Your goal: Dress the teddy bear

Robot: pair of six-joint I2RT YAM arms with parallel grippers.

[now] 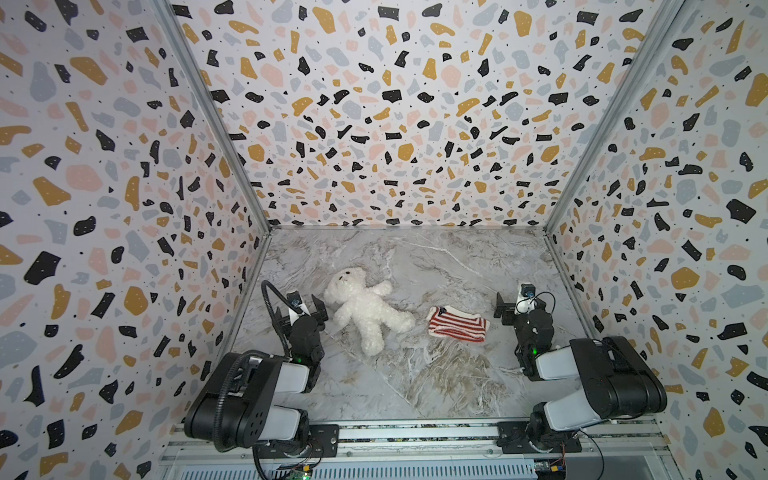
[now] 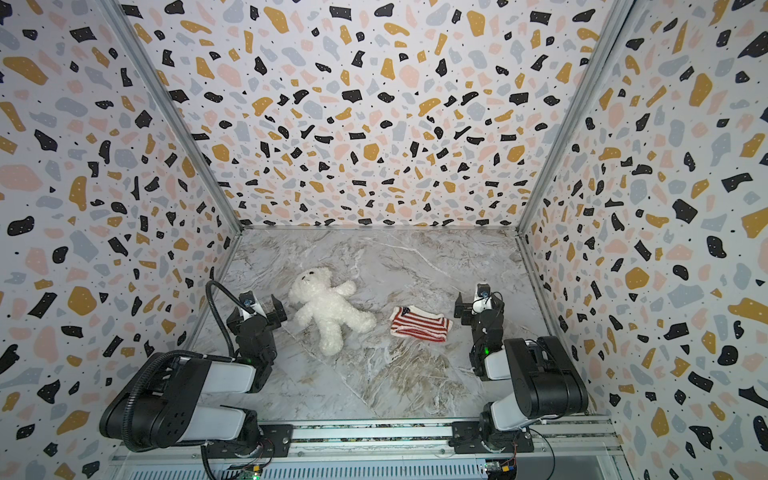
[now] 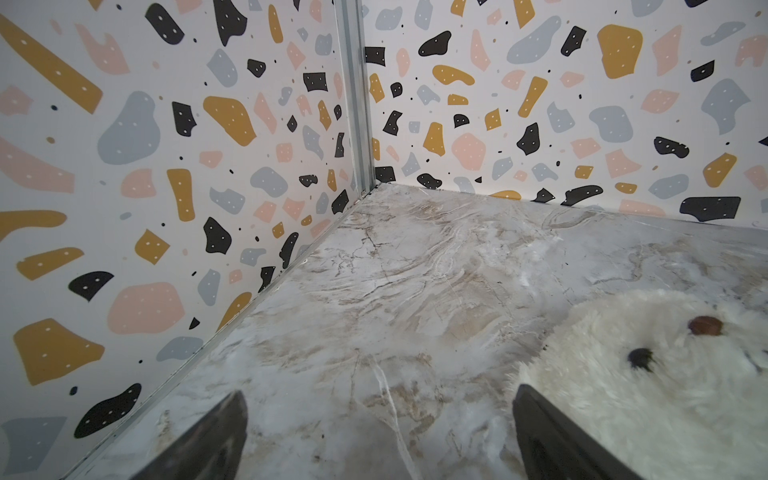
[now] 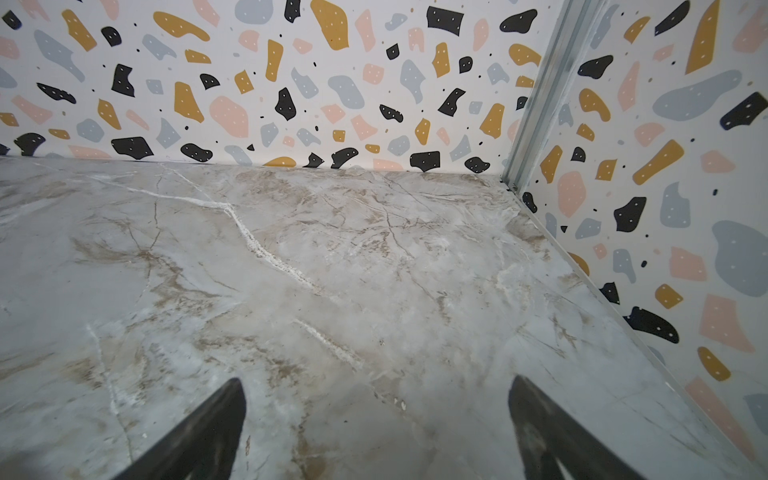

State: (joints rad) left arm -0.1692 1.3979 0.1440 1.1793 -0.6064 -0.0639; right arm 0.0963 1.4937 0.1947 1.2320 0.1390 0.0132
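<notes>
The bear (image 1: 361, 309) lies face up on the counter (image 1: 436, 382). Its long axis runs diagonally, with the head far-left and the legs near-right. The head is just beside the left tool (image 1: 300, 311), so treat that arm as the nearer one. The sweater (image 1: 457, 325) lies between the bear and the right tool (image 1: 520, 306). Both tools stand wide and empty. The left wrist view shows the face beside one finger (image 3: 552, 440), possibly brushing the fur. The right wrist view shows only bare counter.
</notes>
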